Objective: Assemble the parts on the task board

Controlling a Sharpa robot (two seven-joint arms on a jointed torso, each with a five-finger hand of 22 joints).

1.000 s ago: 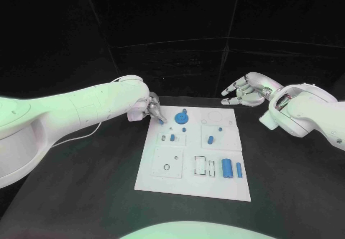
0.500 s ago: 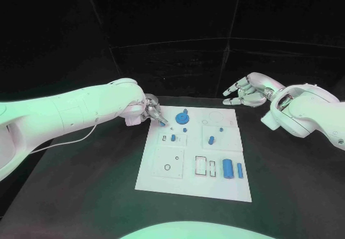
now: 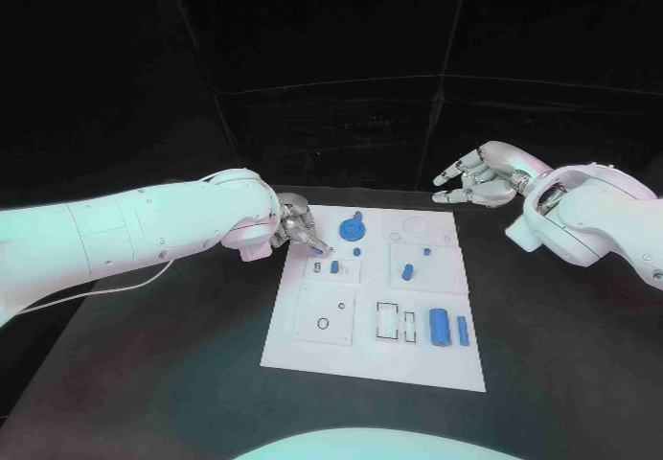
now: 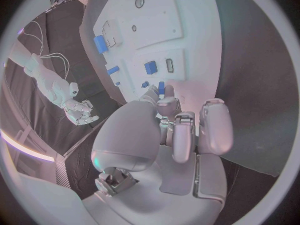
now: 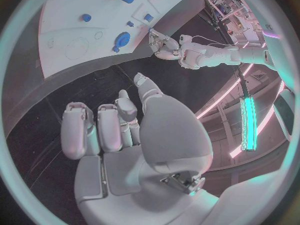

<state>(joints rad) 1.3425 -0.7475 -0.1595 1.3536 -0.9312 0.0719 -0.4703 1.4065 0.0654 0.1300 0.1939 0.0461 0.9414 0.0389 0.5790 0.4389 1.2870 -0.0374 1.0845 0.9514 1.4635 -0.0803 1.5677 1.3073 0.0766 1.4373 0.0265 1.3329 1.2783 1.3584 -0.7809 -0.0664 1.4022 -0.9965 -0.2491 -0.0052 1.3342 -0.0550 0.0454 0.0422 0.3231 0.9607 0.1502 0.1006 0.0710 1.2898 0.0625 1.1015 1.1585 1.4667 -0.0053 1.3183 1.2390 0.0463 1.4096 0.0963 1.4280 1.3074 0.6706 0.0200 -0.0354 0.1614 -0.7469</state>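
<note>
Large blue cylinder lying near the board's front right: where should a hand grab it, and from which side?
Judging by its pose, take the large blue cylinder at mid-length, from above, fingers across its curved sides. It lies flat on the task board, with a slimmer blue piece close alongside, so finger room there looks tight.

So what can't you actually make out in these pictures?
- The small blue piece at the left robot hand's fingertips: left wrist view, partly covered by fingers.
- The right robot hand's palm side: head view, turned away.
</note>
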